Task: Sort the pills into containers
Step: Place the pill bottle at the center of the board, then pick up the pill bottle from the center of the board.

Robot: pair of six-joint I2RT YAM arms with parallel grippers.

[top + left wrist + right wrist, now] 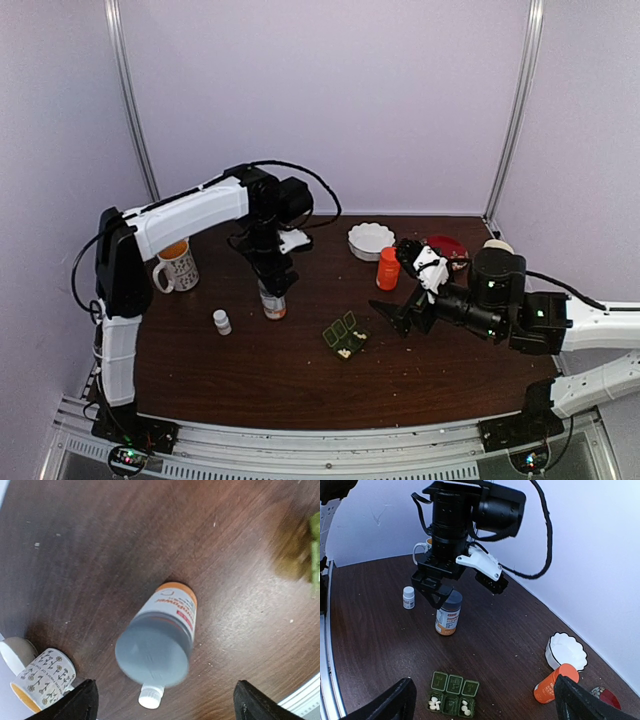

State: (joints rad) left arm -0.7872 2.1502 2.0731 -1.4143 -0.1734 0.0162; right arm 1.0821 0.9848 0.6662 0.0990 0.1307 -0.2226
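The dark-green pill box (345, 337) lies near the table's middle with its three lids folded open (453, 684). Whitish pills (434, 703) fill its left cell and more pills (465, 707) its right cell; the middle cell looks bare. My left gripper (272, 280) hangs open just over a grey-capped labelled bottle (155, 650), its fingers wide on either side and apart from the cap. The right gripper (487, 702) is open and holds nothing, hovering right of the box (395, 312).
A patterned mug (177, 265) stands at the left, and a small white bottle (221, 321) near it. An orange bottle (388, 268), a white fluted bowl (371, 240) and a red dish (447, 246) sit at the back right.
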